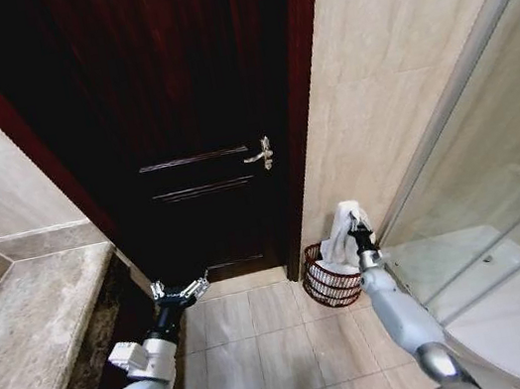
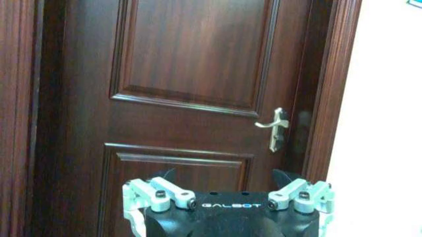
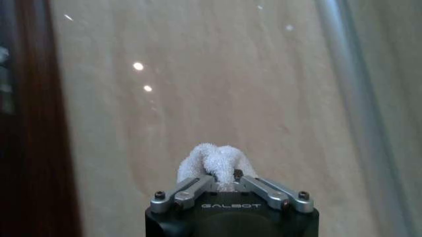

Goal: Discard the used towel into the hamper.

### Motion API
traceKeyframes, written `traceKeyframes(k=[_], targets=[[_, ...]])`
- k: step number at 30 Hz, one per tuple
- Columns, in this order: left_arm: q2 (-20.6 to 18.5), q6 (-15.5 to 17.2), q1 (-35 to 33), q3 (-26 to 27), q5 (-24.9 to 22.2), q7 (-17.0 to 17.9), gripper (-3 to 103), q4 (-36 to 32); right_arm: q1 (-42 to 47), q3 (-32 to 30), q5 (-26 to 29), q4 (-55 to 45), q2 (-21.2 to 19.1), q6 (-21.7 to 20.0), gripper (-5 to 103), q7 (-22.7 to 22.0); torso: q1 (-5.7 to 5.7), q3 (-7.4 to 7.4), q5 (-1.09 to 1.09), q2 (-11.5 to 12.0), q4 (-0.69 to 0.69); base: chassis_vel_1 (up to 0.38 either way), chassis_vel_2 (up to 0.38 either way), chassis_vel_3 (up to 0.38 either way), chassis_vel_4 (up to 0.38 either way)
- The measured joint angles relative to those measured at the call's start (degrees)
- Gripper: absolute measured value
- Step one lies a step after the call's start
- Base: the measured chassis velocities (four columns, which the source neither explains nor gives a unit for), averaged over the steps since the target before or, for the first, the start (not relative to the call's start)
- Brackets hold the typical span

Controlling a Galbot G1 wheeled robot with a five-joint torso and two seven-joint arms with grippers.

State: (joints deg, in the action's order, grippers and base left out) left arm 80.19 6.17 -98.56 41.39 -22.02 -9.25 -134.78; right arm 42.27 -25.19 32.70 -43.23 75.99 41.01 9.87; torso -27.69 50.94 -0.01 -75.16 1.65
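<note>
The white towel (image 1: pixel 345 232) hangs from my right gripper (image 1: pixel 357 231), with its lower folds draped into the hamper (image 1: pixel 328 283), a dark reddish-brown wire basket on the floor against the beige wall. In the right wrist view the towel (image 3: pixel 214 162) bunches between the closed fingers of the right gripper (image 3: pixel 228 186). My left gripper (image 1: pixel 178 291) hovers open near the door's lower panel, holding nothing. The left wrist view shows the left gripper (image 2: pixel 228 187) spread wide in front of the door.
A dark wooden door (image 1: pixel 186 117) with a lever handle (image 1: pixel 259 155) stands straight ahead. A stone counter (image 1: pixel 31 325) runs along the left. A glass shower screen (image 1: pixel 482 196) closes the right side. Tiled floor (image 1: pixel 265 335) lies between.
</note>
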Motion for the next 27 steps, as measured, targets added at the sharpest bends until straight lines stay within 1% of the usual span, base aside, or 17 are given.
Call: traceKeyframes(k=[1, 3, 5, 6, 8, 11, 13, 15, 19, 24, 27], targets=[[0.0, 0.0, 0.0, 0.0, 0.0, 0.0, 99, 0.0, 0.0, 0.0, 0.0, 0.0, 0.0, 0.0, 4, 0.0, 0.0, 0.0, 0.0, 0.0, 0.0, 0.0, 0.0, 0.0, 0.0], [-0.01, 0.0, 0.0, 0.0, 0.0, 0.0, 99, 0.0, -0.28, 1.38, 2.47, 1.81, -1.37, -2.57, 4, -1.67, 0.0, 0.0, -0.02, 0.0, 0.0, 0.0, 0.0, 0.0, 0.0], [0.0, 0.0, 0.0, 0.0, 0.0, 0.0, 99, 0.0, -0.16, 1.65, 2.64, 2.26, -1.48, -3.07, 4, -2.08, 0.0, 0.0, -0.01, 0.0, 0.0, 0.0, 0.0, 0.0, 0.0], [0.0, 0.0, 0.0, 0.0, -0.01, 0.0, 99, 0.0, -0.06, 1.72, 2.43, 2.65, -1.46, -3.18, 4, -2.36, 0.0, 0.0, 0.01, 0.0, 0.0, 0.0, 0.0, 0.0, 0.0], [0.0, 0.0, 0.0, 0.0, 0.0, 0.0, 99, 0.0, 0.55, 1.18, -0.6, 3.44, -0.86, -2.78, 4, -3.43, 0.0, 0.0, 0.02, 0.0, 0.01, 0.0, 0.0, 0.0, 0.0], [0.0, 0.0, 0.0, 0.0, 0.0, 0.0, 99, 0.0, 0.95, 1.32, -1.4, 3.39, -0.57, -2.16, 4, -3.22, 0.0, 0.0, 0.0, 0.0, 0.03, 0.0, 0.0, 0.0, 0.0], [0.0, 0.0, 0.0, 0.0, 0.0, 0.0, 99, 0.0, 1.78, 1.96, -1.46, 2.58, -0.45, -2.61, 4, -2.36, 0.0, 0.0, 0.01, 0.0, 0.03, 0.0, 0.0, 0.0, 0.0], [0.0, 0.0, 0.0, 0.0, 0.0, 0.0, 99, 0.0, 2.9, 2.25, -2.14, 1.16, -0.37, -4.41, 4, -1.28, 0.0, 0.0, 0.01, 0.0, 0.01, 0.0, 0.0, 0.0, 0.0], [0.0, 0.0, 0.0, 0.0, 0.0, 0.0, 99, 0.0, 3.32, 2.24, -2.64, 0.85, -0.27, -5.03, 4, -0.81, 0.0, -0.01, 0.01, 0.0, 0.02, 0.0, 0.0, 0.0, 0.0], [0.0, 0.0, -0.01, 0.0, 0.0, 0.0, 99, 0.0, 4.41, 2.25, -2.66, 0.29, -0.33, -4.39, 4, -0.76, 0.01, -0.01, 0.02, 0.0, 0.01, 0.0, 0.0, 0.0, 0.0], [0.0, 0.0, 0.0, 0.0, 0.0, 0.0, 99, 0.0, 5.35, 1.94, -3.54, -0.25, -0.31, -4.07, 4, -2.0, 0.01, -0.01, -0.01, -0.01, 0.01, -0.051, 0.046, 0.062, -0.043]])
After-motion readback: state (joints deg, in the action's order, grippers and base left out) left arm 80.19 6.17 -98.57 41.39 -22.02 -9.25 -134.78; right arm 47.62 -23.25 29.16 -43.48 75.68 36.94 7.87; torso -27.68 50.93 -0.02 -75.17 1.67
